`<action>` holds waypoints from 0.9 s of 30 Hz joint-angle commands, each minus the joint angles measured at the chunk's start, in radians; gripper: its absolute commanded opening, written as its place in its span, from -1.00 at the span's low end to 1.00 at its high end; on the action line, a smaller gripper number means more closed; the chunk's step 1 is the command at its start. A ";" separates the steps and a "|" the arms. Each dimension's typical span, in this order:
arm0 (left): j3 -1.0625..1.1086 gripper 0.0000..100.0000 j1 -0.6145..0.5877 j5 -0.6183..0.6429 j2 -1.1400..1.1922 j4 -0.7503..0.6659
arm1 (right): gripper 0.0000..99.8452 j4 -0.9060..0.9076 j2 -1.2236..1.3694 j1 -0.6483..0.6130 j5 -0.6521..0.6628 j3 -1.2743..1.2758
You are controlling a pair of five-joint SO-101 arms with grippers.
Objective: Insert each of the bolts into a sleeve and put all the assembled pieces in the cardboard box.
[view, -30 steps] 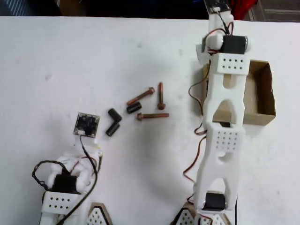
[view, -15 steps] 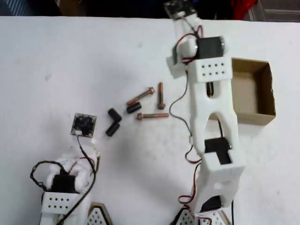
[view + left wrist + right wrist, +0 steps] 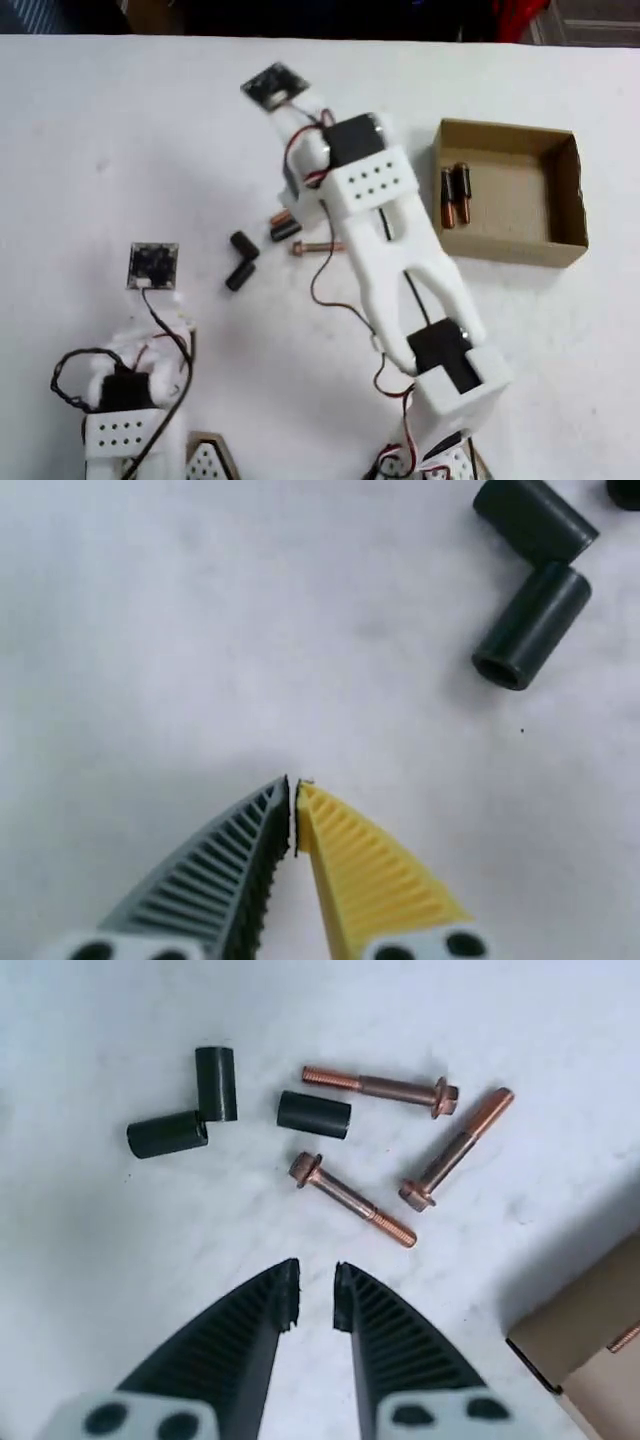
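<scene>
Three copper bolts lie loose on the white table: one [image 3: 380, 1085], a second [image 3: 352, 1198] and a third [image 3: 457, 1148]. Beside them lie three black sleeves [image 3: 314, 1114], [image 3: 215, 1083], [image 3: 167, 1134]. My right gripper [image 3: 313, 1298] hovers just short of the bolts, open by a narrow gap with nothing in it. My left gripper [image 3: 293, 785] is shut and empty, a short way from two sleeves [image 3: 530, 625], [image 3: 535, 518]. The cardboard box [image 3: 515, 245] at the right holds two assembled pieces [image 3: 455, 195].
The right arm [image 3: 390, 220] lies diagonally across the table's middle and covers part of the bolts. The left arm [image 3: 125, 400] sits at the front left. A box corner [image 3: 590, 1335] shows in the right wrist view. Bare white table lies at the far left.
The right arm swung left from over the box to above the loose bolts, uncovering two assembled pieces inside the box. The left arm's wrist shifted slightly left.
</scene>
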 commanded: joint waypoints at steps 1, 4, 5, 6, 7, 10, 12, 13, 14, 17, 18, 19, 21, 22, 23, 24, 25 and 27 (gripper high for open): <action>-0.040 -0.89 -0.039 -0.009 -0.008 0.006 | -0.92 -0.064 -0.053 -0.033 0.003 0.052; -0.040 -0.89 -0.085 -0.009 -0.008 0.006 | -0.92 -0.128 -0.053 -0.059 0.003 0.124; -0.040 -0.89 -0.099 -0.009 -0.008 0.006 | -0.92 -0.147 -0.053 -0.068 0.003 0.143; -0.038 -0.89 -0.113 -0.009 -0.008 0.006 | -0.92 -0.166 -0.053 -0.076 0.003 0.160; -0.037 -0.89 -0.125 -0.009 -0.008 0.006 | -0.92 -0.185 -0.053 -0.082 0.003 0.176; -0.035 -0.89 -0.160 -0.009 -0.008 0.006 | -0.92 -0.239 -0.053 -0.113 0.002 0.221; -0.035 -0.89 -0.194 -0.009 -0.008 0.008 | -0.92 -0.282 -0.053 -0.137 0.002 0.259; -0.035 -0.89 -0.209 -0.009 -0.008 0.008 | -0.92 -0.305 -0.053 -0.150 0.002 0.278; -0.034 -0.89 -0.225 -0.009 -0.008 0.008 | -0.92 -0.332 -0.053 -0.159 0.002 0.299; -0.034 -0.89 -0.251 -0.009 -0.008 0.023 | -0.91 -0.424 -0.053 -0.182 -0.037 0.361; -0.035 -0.89 -0.251 -0.009 -0.008 0.035 | -0.91 -0.453 -0.053 -0.185 -0.066 0.379; -0.037 -0.89 -0.251 -0.009 -0.008 0.043 | -0.91 -0.479 -0.053 -0.185 -0.083 0.396; -0.037 -0.89 -0.252 -0.009 -0.008 0.060 | -0.91 -0.535 -0.053 -0.185 -0.084 0.425; -0.038 -0.89 -0.260 -0.009 -0.008 0.068 | -0.91 -0.564 -0.053 -0.185 -0.069 0.439; -0.040 -0.89 -0.269 -0.009 -0.008 0.069 | -0.91 -0.590 -0.053 -0.185 -0.052 0.454; -0.040 -0.89 -0.278 -0.009 -0.008 0.069 | -0.91 -0.616 -0.053 -0.185 -0.034 0.470; -0.040 -0.89 -0.289 -0.009 -0.008 0.069 | -0.91 -0.641 -0.053 -0.186 -0.018 0.482; -0.040 -0.89 -0.302 -0.011 -0.008 0.066 | -0.87 -0.682 -0.053 -0.185 0.000 0.502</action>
